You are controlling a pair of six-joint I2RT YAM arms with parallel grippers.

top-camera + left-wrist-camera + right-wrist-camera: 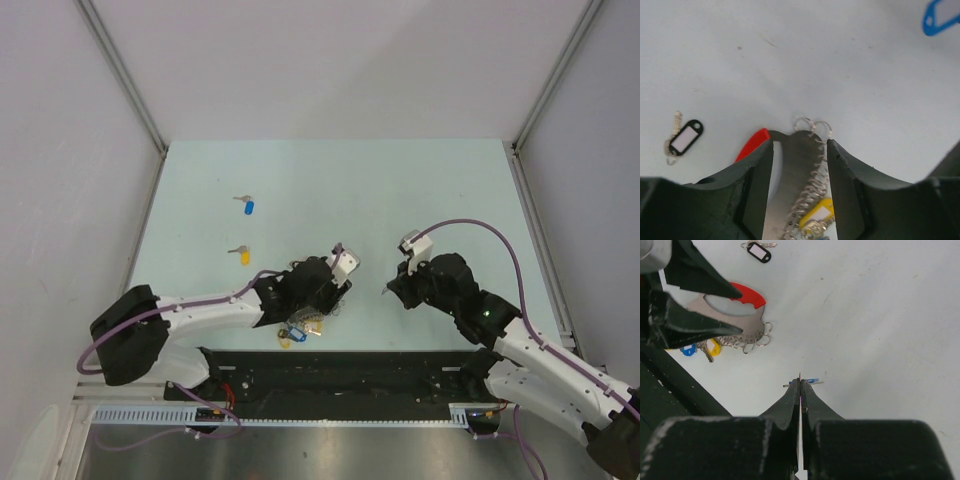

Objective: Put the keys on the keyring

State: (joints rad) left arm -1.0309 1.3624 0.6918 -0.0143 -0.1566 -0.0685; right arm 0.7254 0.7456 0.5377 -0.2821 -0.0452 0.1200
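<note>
Just three loose keys, one keyring.

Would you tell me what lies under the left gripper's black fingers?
The large silver metal keyring with a red plastic arc, small wire rings and a yellow-tagged key; the fingers cover its sides.

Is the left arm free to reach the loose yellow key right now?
Probably yes: the yellow key lies alone on bare table left of the left claw, though its open jaws straddle the keyring.
</note>
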